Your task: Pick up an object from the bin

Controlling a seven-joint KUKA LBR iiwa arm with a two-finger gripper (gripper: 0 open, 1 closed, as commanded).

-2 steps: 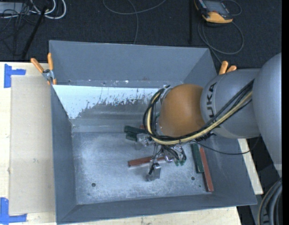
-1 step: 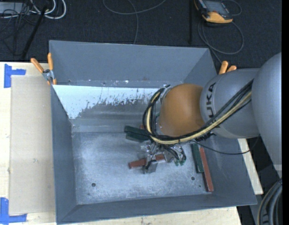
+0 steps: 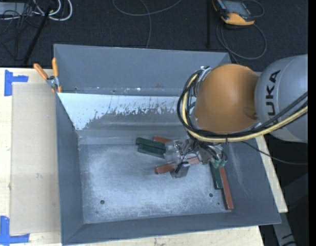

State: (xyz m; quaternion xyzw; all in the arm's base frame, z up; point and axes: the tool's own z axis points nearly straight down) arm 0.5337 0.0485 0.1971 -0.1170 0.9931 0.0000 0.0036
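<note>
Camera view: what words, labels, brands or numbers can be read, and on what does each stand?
"UKA": on the grey arm casing, running up it; the start of the word is hidden behind the cables.
No lettering can be made out on the bin or on the small things in it.

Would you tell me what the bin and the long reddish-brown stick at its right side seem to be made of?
The bin looks like grey sheet metal, matt, with whitish scuffs on its floor. The reddish-brown stick has a dull, even finish, perhaps painted wood or plastic.
</note>
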